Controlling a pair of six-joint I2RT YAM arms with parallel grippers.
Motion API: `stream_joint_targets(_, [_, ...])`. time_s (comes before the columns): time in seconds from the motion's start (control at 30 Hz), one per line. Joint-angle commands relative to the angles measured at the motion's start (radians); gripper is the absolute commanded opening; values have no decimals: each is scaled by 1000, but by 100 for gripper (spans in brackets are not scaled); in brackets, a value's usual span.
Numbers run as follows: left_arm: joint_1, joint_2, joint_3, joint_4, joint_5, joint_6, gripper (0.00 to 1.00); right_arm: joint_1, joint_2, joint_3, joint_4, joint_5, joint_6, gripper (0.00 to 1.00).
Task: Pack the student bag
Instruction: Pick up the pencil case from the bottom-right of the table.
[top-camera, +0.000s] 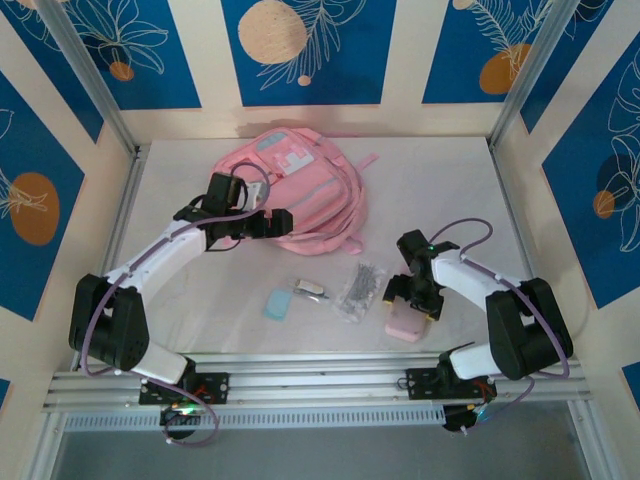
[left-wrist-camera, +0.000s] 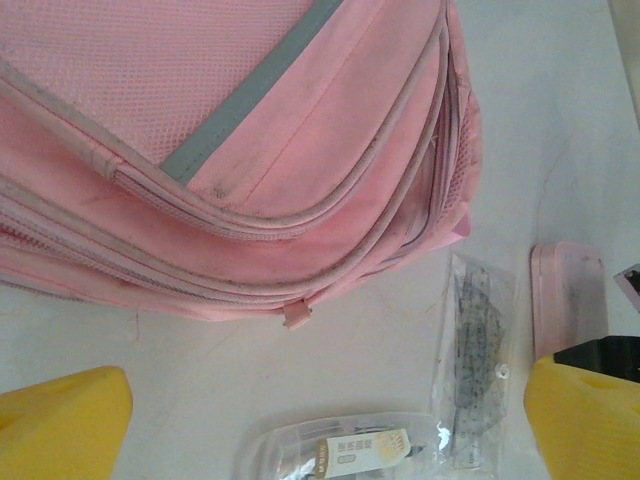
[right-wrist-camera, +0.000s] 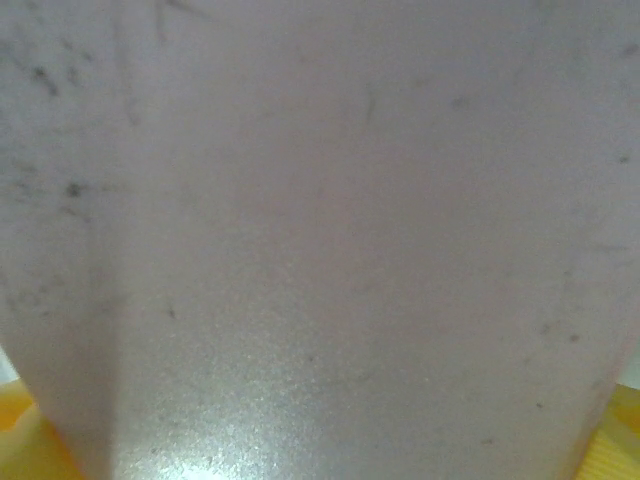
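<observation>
Student bag (top-camera: 295, 190): pink backpack lying flat at the far middle of the table (top-camera: 450, 190). It is the largest item there. The left wrist view shows grey trim and a zip pull at its near edge. The zip lines on that side look closed, and nothing of the inside shows.
Pencil case (top-camera: 405, 323): pale pink, oblong, flat on the table near the front right, well apart from the bag. Its contents cannot be told.
Clear sleeve (top-camera: 360, 288): see-through pouch with ruler-like pieces inside, between the bag and the pencil case.
Clear packet (top-camera: 310, 288): small transparent wrap around a labelled item, left of the sleeve.
Pale blue item (top-camera: 277, 304): small and flat, just left of the packet.
Left gripper (top-camera: 275, 222): hovers at the bag's near edge with its yellow fingers (left-wrist-camera: 60, 425) spread wide and nothing between them.
Right gripper (top-camera: 412, 305): directly over the pencil case, which fills the space between its yellow fingertips (right-wrist-camera: 18, 425). Whether they press on it cannot be told.
Obstructions: the sleeve and packet lie between the bag and the table's front.
</observation>
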Motion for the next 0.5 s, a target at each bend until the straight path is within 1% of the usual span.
stream_joint_targets(0.0, [-31,21,70,-8,-62,117,100,7,-39,19,8,6,-4,79])
stream_joint_targets(0.13, [-84,74,125,-9,-147,246,95,-19,-106,80,-21,-3,-44,79])
stream_joint_targets(0.23, [-127,129,183,-20,-222,337,93,-40,-119,144,-20,-24,-71,78])
stream_joint_targets(0.37, [-203,238,291,-65,-367,455,90,-70,-82,223,29,-67,-102,77])
stream_joint_targets(0.47, [-254,320,365,-92,-458,520,89,-96,-32,280,58,-88,-120,76])
